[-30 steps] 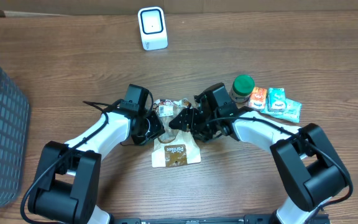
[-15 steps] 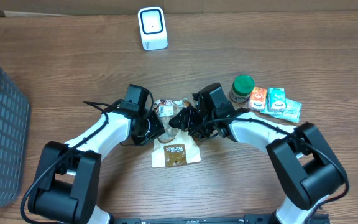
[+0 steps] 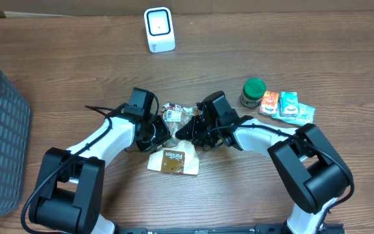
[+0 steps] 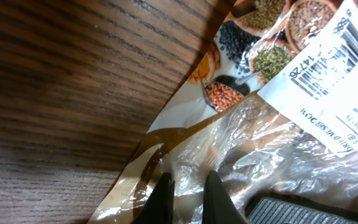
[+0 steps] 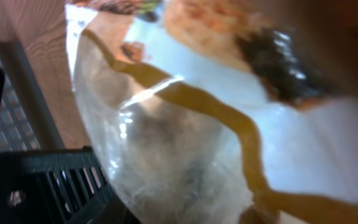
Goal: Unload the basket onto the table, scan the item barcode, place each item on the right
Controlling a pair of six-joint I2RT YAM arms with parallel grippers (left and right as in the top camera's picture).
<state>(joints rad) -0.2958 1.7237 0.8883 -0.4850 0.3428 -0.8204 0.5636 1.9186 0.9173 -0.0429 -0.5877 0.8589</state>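
Since a second ago, my right gripper (image 3: 188, 130) has slid leftward toward my left one with its jaws narrowing. The clear crinkly plastic bag with a brown-and-white printed front (image 3: 174, 161) has swung too, so its near end now points off to the left of my right jaws.

My left gripper (image 3: 160, 133) has stayed put. Its jaws are clamped together on a fold of the bag's film, seen at the fingertips (image 4: 163, 190) in the left wrist view. Whether my right jaws have closed on anything I cannot tell. That wrist view is a blur of film and print pressed close, with one black ribbed pad (image 5: 55, 180) just beside it.

The bag lies on the brown wooden table (image 3: 76, 65) between my two pairs of jaws. A white barcode sticker (image 4: 325, 53) sits on its upper face, just ahead of my left jaws and to their right. The small white box-shaped scanner (image 3: 159, 29) stands well ahead of both jaws.

To do this step well, I judge I need a firm pinch on the film from both sides, clear of the sticker. Then I should lift with the film pulled taut, so the bars lie flat and face the scanner. Loose film could slip or wrinkle across the bars.
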